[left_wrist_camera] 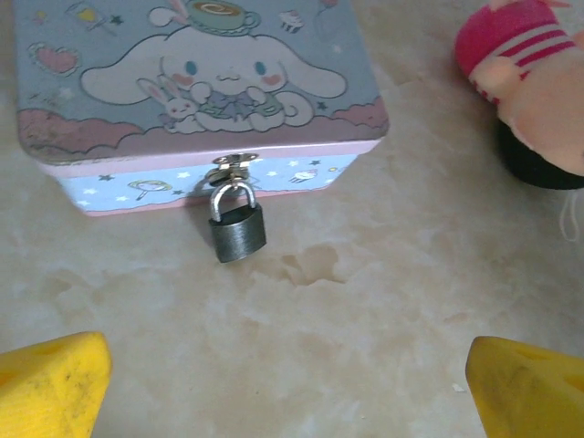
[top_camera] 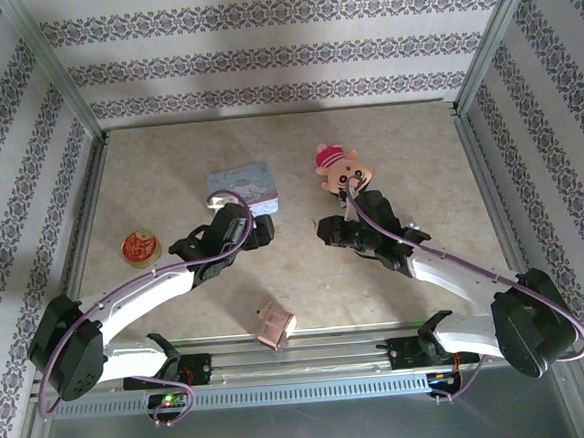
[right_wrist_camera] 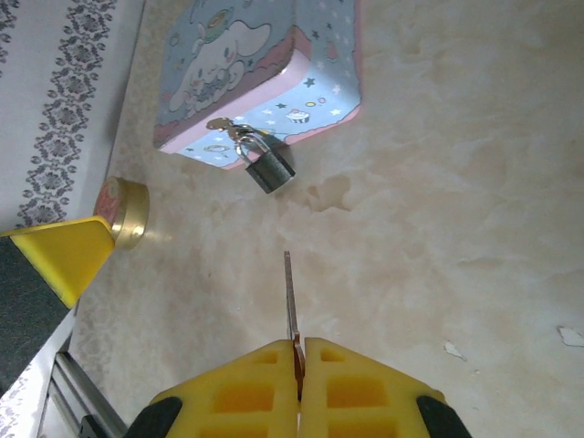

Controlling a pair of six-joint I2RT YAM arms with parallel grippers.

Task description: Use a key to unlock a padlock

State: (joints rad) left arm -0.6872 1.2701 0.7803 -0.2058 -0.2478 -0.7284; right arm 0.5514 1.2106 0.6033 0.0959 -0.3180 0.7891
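The tiny dark padlock (left_wrist_camera: 237, 228) hangs by its silvery shackle from the latch of a pale-blue cartoon tin (left_wrist_camera: 201, 82) and rests on the tabletop. My left gripper (left_wrist_camera: 287, 383) is open just short of the padlock, its yellow fingertips (left_wrist_camera: 55, 383) wide apart with nothing between them. My right gripper (right_wrist_camera: 299, 351) is shut on a thin key (right_wrist_camera: 289, 292), whose blade points toward the padlock (right_wrist_camera: 269, 169) with a gap between them. In the top view the tin (top_camera: 242, 187) lies beyond the left gripper (top_camera: 263, 229), and the right gripper (top_camera: 325, 232) sits to its right.
A pink plush toy (top_camera: 341, 167) lies right of the tin, close behind the right arm. A small gold-lidded jar (top_camera: 139, 248) stands at the left. A pinkish-copper boxy object (top_camera: 275, 323) sits near the front edge. Patterned walls enclose the table.
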